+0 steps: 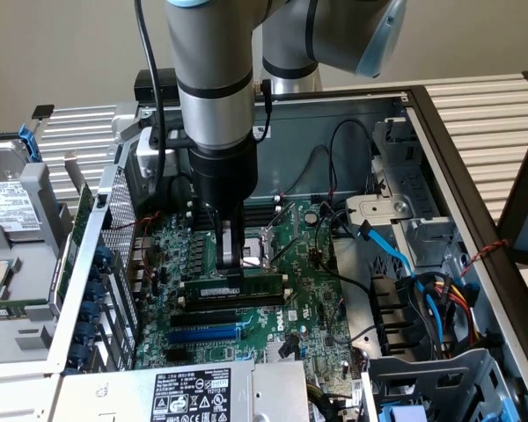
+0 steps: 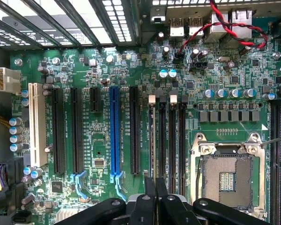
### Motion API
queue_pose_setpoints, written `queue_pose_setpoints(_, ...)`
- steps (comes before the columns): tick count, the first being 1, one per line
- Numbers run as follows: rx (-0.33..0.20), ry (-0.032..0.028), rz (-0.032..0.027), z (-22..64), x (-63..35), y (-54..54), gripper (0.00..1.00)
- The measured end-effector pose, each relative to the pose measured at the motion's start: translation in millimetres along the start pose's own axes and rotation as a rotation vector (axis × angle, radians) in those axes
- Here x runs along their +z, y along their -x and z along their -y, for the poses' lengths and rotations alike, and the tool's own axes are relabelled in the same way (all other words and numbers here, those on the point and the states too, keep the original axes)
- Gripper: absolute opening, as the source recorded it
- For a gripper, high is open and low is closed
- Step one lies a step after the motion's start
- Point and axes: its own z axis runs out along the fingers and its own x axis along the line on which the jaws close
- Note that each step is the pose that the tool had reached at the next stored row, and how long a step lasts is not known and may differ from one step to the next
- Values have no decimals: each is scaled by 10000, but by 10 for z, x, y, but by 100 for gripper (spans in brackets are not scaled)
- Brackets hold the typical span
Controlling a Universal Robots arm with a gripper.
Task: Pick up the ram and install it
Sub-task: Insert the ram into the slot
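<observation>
One gripper (image 1: 231,266) pinching one ram (image 1: 251,287), upright at one of four memory slots (image 2: 172,140) on motherboard (image 2: 99,140).

slatted table (image 1: 493,114) carries pc case (image 1: 308,119) (side open)

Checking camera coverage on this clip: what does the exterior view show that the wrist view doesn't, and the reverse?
Exterior view adds: the arm, the ram side-on with its white label, gripped by the claw, the power supply, the blue cable. Wrist view adds: the white slot and cream connector. Shared: the claw, the motherboard, the CPU socket, the blue slot.
</observation>
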Motion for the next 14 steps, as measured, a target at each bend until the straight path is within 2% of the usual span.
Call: queue_pose_setpoints(14,-1,-2,-18,1,-5,1,12)
